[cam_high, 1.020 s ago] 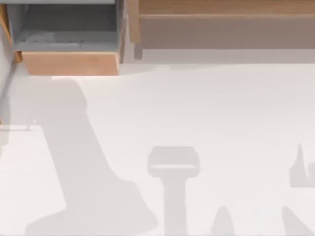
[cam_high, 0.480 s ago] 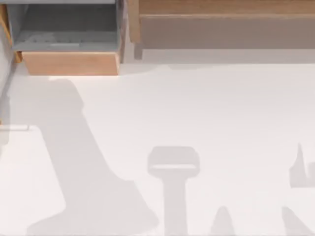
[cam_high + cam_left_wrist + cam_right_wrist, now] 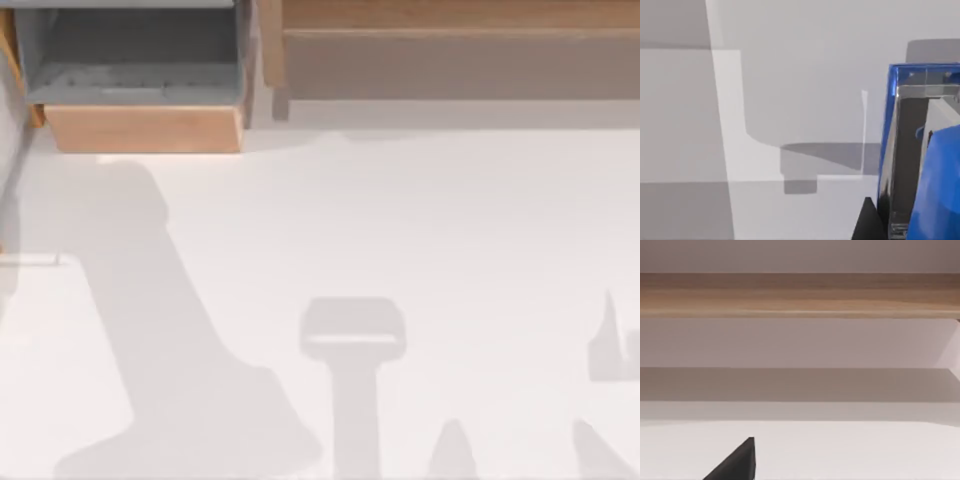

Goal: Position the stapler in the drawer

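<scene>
In my left wrist view the blue stapler (image 3: pixel 932 170) sits right up close, with a dark bit of my left tool (image 3: pixel 867 222) beside it; I cannot tell if that tool is gripping it. From above, the open drawer (image 3: pixel 145 128) sits at the far left of the white surface (image 3: pixel 420 230), next to the long wooden ledge (image 3: pixel 450 15).

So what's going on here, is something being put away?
A blue stapler sits right up against the left arm's wrist camera, so that arm seems to be carrying it. From above, the drawer stands pulled open at the table's far left, its grey inside bare, so the stapler is not in it yet. A longer wooden ledge runs to its right, and the right wrist camera faces that ledge.
</scene>
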You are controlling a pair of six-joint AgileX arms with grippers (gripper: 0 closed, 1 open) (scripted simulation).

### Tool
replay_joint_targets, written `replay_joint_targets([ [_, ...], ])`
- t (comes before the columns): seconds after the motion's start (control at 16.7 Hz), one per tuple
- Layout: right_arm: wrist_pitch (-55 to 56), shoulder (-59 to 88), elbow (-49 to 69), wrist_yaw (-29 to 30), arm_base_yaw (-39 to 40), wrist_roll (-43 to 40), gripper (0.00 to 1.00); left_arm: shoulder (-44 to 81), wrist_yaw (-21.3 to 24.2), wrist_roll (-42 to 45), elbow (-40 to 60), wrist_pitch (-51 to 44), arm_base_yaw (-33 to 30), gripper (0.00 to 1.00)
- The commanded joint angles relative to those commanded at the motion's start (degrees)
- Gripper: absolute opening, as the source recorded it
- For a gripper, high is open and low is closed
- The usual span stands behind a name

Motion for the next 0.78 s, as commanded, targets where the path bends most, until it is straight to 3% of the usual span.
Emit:
replay_joint_targets([
  [0.48, 0.00, 0.00, 0.00, 0.00, 0.00, 0.00, 1.00, 0.00, 0.00, 0.00, 0.00, 0.00, 0.00, 0.98],
  [0.78, 0.00, 0.00, 0.00, 0.00, 0.00, 0.00, 1.00, 0.00, 0.00, 0.00, 0.00, 0.00, 0.00, 1.00],
])
